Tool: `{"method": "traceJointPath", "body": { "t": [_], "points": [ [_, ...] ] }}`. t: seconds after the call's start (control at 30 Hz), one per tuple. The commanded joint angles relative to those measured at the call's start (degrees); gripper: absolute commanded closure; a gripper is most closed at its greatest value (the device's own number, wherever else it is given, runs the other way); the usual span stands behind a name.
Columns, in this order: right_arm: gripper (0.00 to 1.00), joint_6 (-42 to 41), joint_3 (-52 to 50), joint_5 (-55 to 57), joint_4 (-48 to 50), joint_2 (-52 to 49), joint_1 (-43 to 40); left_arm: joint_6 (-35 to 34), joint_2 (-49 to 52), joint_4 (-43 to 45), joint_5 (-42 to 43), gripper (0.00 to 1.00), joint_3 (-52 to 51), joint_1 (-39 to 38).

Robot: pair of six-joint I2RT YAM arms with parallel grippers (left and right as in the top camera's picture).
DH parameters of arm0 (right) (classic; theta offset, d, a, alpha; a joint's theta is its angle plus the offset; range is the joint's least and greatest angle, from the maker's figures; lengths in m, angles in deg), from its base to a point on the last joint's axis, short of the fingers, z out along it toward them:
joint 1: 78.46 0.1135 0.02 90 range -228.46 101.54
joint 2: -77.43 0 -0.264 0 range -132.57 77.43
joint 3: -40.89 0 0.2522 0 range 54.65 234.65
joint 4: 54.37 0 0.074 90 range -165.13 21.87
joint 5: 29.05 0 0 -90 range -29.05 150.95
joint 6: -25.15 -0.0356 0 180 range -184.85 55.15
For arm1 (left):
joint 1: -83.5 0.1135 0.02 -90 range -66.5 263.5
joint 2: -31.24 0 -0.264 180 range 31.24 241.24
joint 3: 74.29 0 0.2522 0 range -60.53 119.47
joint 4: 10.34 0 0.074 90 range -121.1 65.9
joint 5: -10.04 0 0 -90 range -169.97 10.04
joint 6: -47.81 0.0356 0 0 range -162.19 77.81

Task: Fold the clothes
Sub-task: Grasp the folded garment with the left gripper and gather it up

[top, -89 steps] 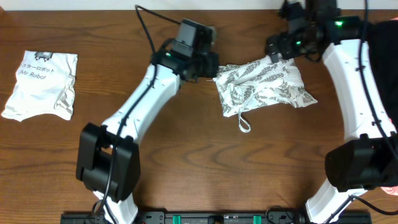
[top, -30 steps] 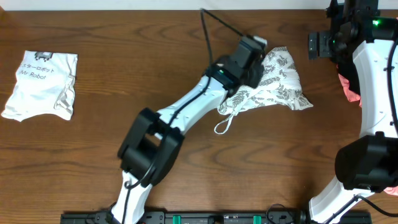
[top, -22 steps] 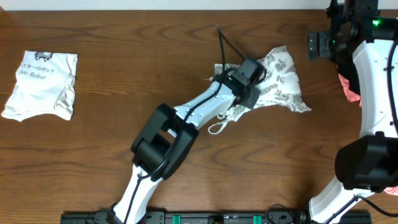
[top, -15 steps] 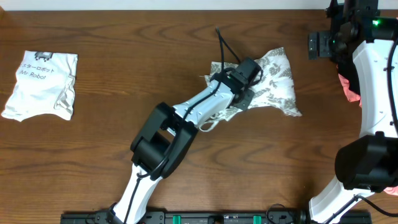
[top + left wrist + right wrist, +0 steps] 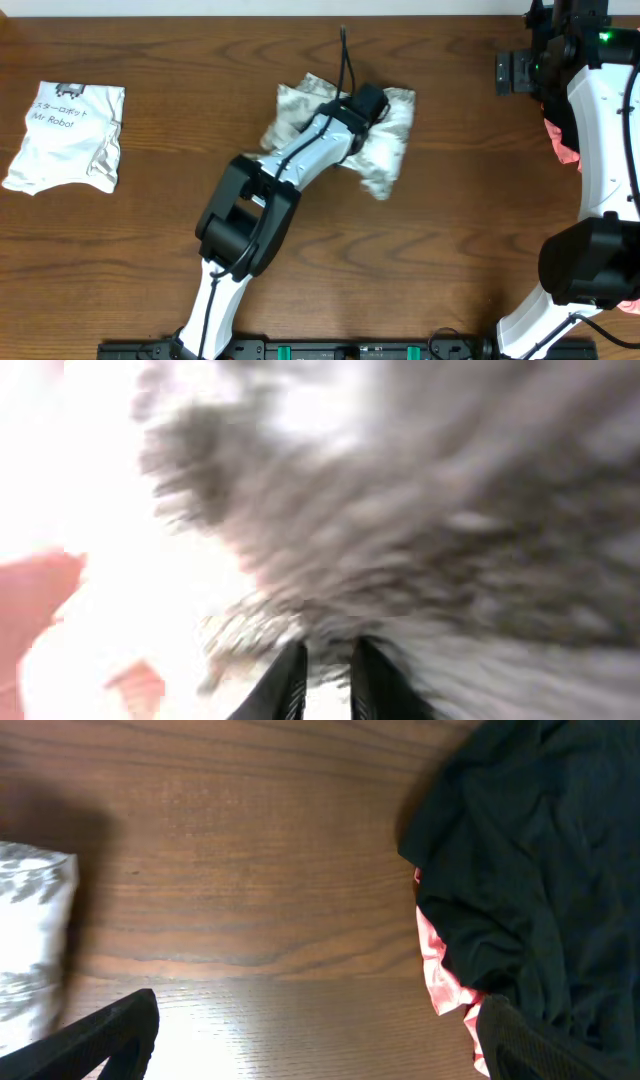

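The clothes (image 5: pixel 388 150), white fabric with grey fern leaves, lie bunched at the back middle of the table. My left arm reaches across them, and my left gripper (image 5: pixel 371 101) sits on top of the heap. In the left wrist view the fabric (image 5: pixel 450 510) is a blur filling the frame. There my left gripper (image 5: pixel 328 660) has its jaws almost together with cloth at the tips. My right gripper (image 5: pixel 513 72) hangs open at the back right, away from the clothes. In the right wrist view it (image 5: pixel 320 1055) is wide open over bare wood, with an edge of the clothes (image 5: pixel 30 940) at the left.
A plain white shirt (image 5: pixel 68 135) printed "Mr Robot" lies folded at the far left. A black garment (image 5: pixel 540 850) over a pink one (image 5: pixel 440 975) lies beside my right gripper; the pink garment (image 5: pixel 556 132) shows at the table's right edge.
My left gripper has swept left, dragging the clothes with it; the spread fabric has folded over into a bunched heap further left. The right arm has moved further right.
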Motion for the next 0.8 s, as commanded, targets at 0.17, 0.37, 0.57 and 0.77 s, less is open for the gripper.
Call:
{"method": "traceJointPath", "body": {
  "t": [0.17,0.37,0.57,0.77],
  "points": [
    [0.01,-1.0,0.3,0.8,-0.1,0.2,-0.2,-7.3,-9.4,0.5,-16.7,0.52,0.4,0.8],
    [0.01,-1.0,0.3,0.8,-0.1,0.2,-0.2,-25.2,-21.5,0.0,6.3,0.23,0.4,1.2],
    [0.01,-1.0,0.3,0.8,-0.1,0.2,-0.2,-41.8,-24.0,-0.9,33.5,0.18,0.0,1.0],
    [0.01,-1.0,0.3,0.8,-0.1,0.2,-0.2,-63.6,-22.2,-2.4,35.0,0.02,-3.8,-1.8]
  ]
}}
